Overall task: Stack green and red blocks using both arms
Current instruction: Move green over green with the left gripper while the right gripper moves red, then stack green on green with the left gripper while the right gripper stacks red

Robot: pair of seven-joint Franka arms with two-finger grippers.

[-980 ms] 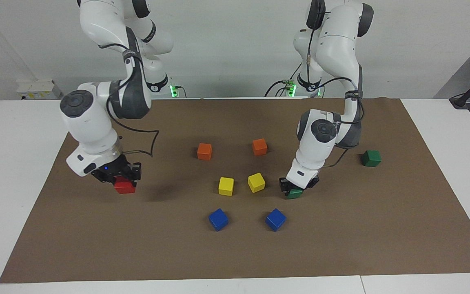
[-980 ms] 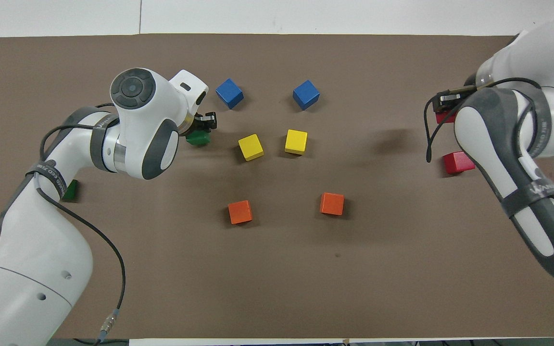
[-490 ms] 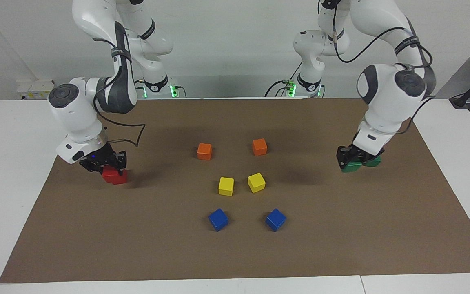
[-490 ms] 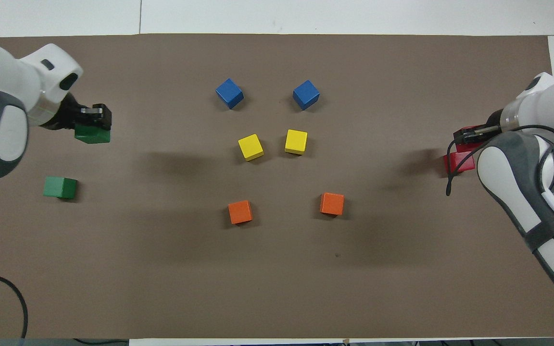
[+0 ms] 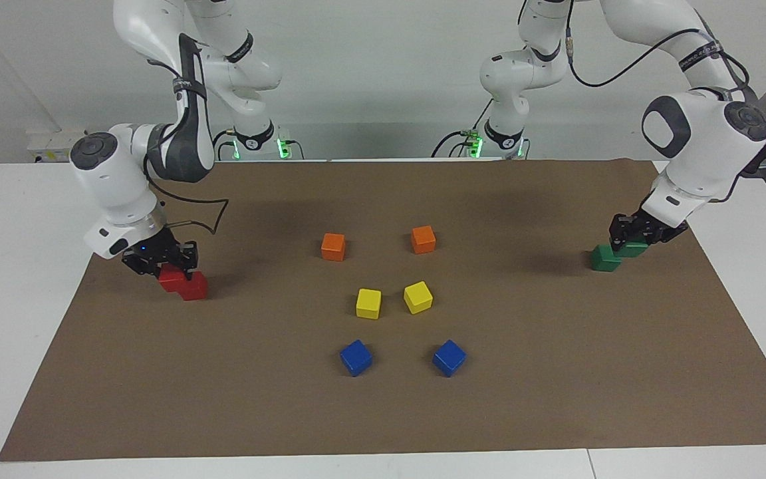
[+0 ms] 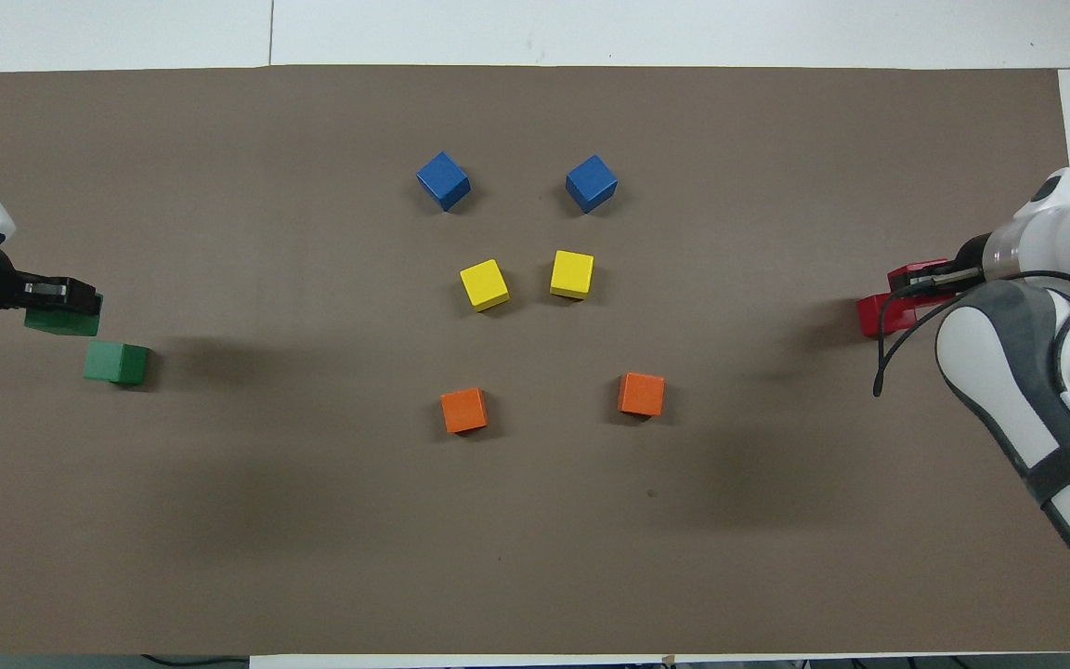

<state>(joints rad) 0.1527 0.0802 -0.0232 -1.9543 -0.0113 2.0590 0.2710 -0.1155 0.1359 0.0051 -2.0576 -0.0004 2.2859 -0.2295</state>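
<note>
My right gripper [image 5: 159,265] is shut on a red block [image 5: 169,277] and holds it well above the mat, beside the second red block [image 5: 194,287], on the side toward the right arm's end of the table. In the overhead view the held red block [image 6: 912,275] partly overlaps the resting one [image 6: 877,314]. My left gripper [image 5: 637,237] is shut on a green block [image 5: 636,250], high over the mat beside the second green block [image 5: 602,259]. In the overhead view the held green block [image 6: 61,321] is close to the resting one [image 6: 115,362].
Two orange cubes [image 5: 333,246] [image 5: 423,239], two yellow cubes [image 5: 368,303] [image 5: 417,297] and two blue cubes [image 5: 356,357] [image 5: 449,357] lie in pairs at the middle of the brown mat [image 5: 556,372]. White table shows around the mat.
The left arm has carried its green block from the mat's middle out to the other green block. The right arm has carried its red block nearer the robots, to beside the other red block.
</note>
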